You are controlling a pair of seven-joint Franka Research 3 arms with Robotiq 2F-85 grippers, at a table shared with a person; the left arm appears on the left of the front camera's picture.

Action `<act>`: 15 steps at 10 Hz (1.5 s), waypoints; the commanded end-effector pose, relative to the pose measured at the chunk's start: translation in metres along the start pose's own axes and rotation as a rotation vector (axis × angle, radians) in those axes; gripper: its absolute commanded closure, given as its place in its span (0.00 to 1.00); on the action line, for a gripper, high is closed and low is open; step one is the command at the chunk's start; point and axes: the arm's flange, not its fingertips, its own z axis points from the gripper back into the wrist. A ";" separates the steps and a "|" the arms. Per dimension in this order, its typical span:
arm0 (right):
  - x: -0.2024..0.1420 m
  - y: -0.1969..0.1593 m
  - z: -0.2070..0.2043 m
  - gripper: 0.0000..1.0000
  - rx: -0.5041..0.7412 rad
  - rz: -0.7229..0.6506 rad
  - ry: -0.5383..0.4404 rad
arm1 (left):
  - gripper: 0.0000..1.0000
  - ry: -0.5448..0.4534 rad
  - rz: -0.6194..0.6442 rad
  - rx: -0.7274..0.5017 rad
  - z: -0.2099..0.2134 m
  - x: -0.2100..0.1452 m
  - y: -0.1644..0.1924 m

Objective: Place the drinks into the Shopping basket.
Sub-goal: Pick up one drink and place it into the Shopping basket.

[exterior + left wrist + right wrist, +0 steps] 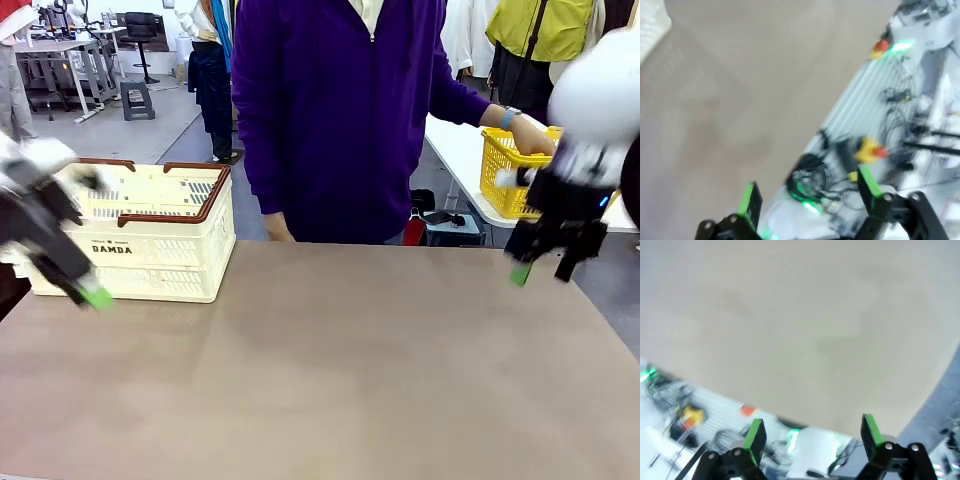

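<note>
The left gripper (807,185) and right gripper (812,425) hang wide open, holding nothing, over the surface (330,360). Filling the shopping basket (150,240) seems not yet begun.

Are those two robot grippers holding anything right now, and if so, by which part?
Nothing is held. The left gripper and the right gripper are both open, with nothing between their fingers.

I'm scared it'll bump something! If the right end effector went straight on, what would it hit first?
Most likely the bare table: plain tabletop lies ahead of the open right end effector. The picture is blurry, so depth is unsure.
</note>
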 end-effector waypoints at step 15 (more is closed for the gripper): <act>-0.185 -0.186 0.069 0.00 0.975 -0.326 -0.308 | 0.00 -0.545 0.430 -0.596 0.122 -0.112 0.089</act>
